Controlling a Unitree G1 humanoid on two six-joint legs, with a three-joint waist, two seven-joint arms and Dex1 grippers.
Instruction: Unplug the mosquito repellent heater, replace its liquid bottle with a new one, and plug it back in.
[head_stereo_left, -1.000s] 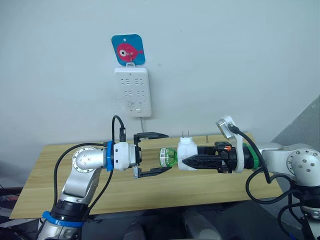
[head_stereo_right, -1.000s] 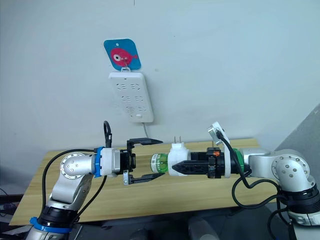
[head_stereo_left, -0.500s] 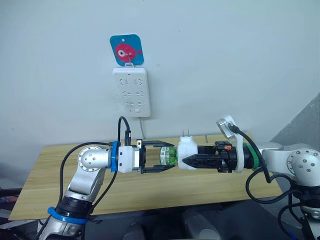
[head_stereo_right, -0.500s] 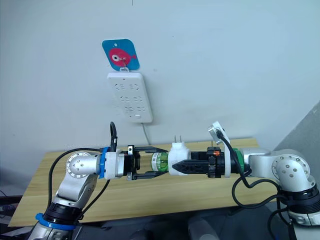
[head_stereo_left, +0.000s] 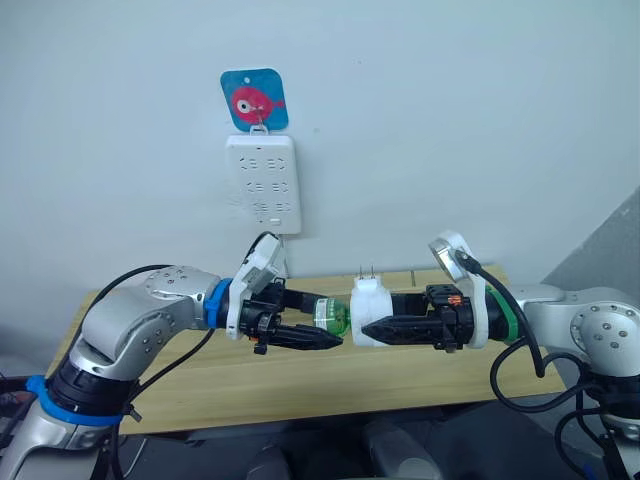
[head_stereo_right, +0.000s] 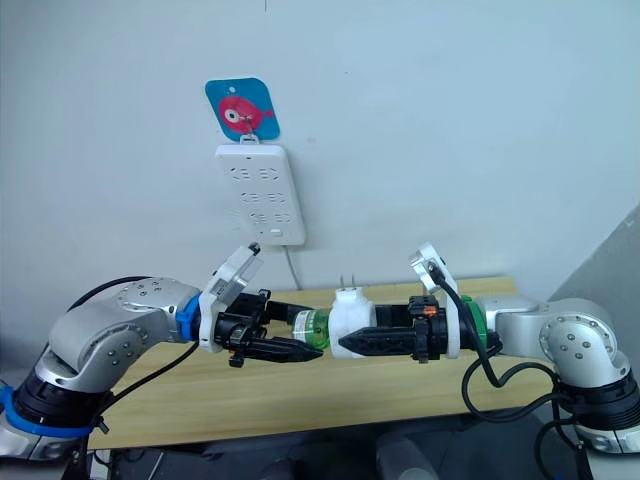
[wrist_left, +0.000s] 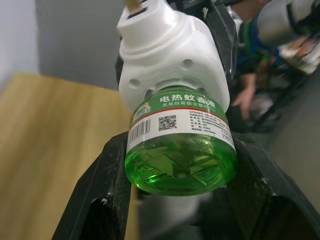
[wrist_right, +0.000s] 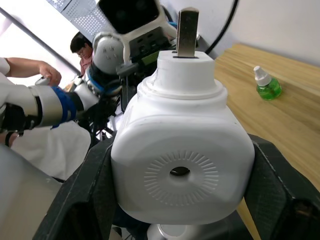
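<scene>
The white mosquito repellent heater (head_stereo_left: 370, 305) hangs in the air above the wooden table, prongs (wrist_right: 187, 31) up, with my right gripper (head_stereo_left: 372, 318) shut on its sides. Its liquid bottle (head_stereo_left: 335, 316), green and labelled, sticks out of the heater toward my left arm, neck still inside the housing (wrist_left: 170, 55). My left gripper (head_stereo_left: 328, 321) is shut on that bottle (wrist_left: 180, 150), one black finger (wrist_left: 107, 190) on each side. The new one (wrist_right: 265, 85), green with a white cap, stands upright on the table behind the heater.
A white power strip (head_stereo_left: 262, 185) hangs on the wall under a blue fish tag (head_stereo_left: 254, 98), its cord dropping behind the table (head_stereo_left: 300, 390). The table's front edge lies below both arms. A person (wrist_right: 82, 50) sits beyond my left arm.
My left gripper went from open beside the bottle to shut around it, then rolled its wrist as the elbow swung out. The heater and right gripper shifted slightly left and down.
</scene>
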